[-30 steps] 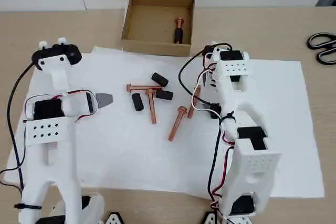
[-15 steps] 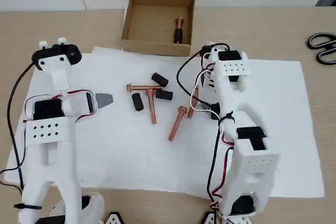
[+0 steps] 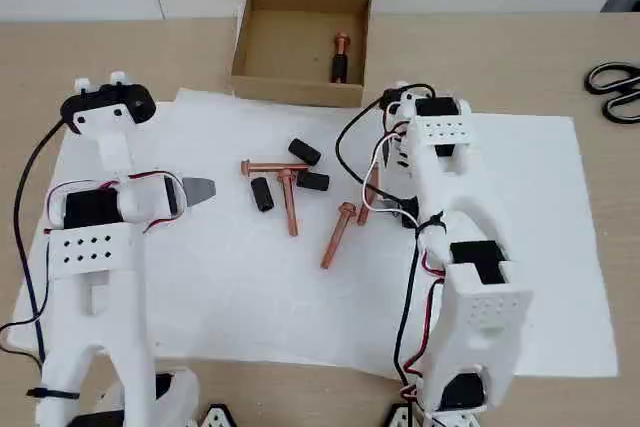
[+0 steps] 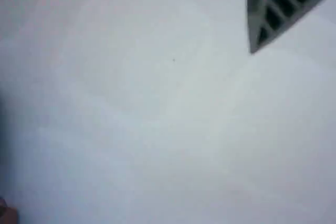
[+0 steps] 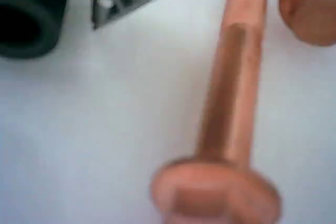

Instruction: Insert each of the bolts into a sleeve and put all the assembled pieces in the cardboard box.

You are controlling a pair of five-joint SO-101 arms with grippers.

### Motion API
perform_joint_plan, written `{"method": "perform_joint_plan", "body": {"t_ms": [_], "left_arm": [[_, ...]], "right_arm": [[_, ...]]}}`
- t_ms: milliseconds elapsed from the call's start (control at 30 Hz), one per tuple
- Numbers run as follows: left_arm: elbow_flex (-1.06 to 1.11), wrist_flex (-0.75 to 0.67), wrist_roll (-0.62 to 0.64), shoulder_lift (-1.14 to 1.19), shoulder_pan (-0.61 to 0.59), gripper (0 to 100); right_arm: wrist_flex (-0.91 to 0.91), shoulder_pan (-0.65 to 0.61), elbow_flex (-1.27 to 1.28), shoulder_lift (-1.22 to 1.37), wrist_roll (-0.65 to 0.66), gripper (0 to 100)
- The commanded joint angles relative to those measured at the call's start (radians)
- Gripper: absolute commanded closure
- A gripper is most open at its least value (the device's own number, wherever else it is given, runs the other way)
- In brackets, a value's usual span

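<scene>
Right gripper hangs low over a bolt on the paper, near a sleeve; how wide it stands cannot be told. Left gripper rests well apart, likewise unclear. One assembled piece lies in the box.

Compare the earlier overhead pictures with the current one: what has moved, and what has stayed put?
The right arm shifted slightly leftward in the high view, toward the nearest bolt. Nothing was gripped or released. The left arm, other bolts, sleeves and cardboard box with its assembled piece stayed put.
</scene>
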Motion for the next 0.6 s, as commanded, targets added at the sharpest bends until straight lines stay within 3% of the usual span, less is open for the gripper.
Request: {"method": "perform_joint_plan", "body": {"t_ms": [0, 133, 400, 567], "left_arm": [[-0.015, 0.002, -0.005, -0.023, 0.006, 67], [-0.013, -0.002, -0.005, -0.023, 0.006, 67], [-0.013, -0.002, -0.008, -0.023, 0.009, 67], [-0.025, 0.003, -0.058, -0.029, 0.15, 67]], "right_arm": [[-0.015, 0.013, 0.006, 0.027, 0.018, 87.5], [-0.039, 0.015, 0.006, 0.028, 0.018, 96.1], [-0.031, 0.015, -0.005, 0.022, 0.02, 99.7], [0.016, 0.031, -0.005, -0.125, 0.031, 99.5]]}}
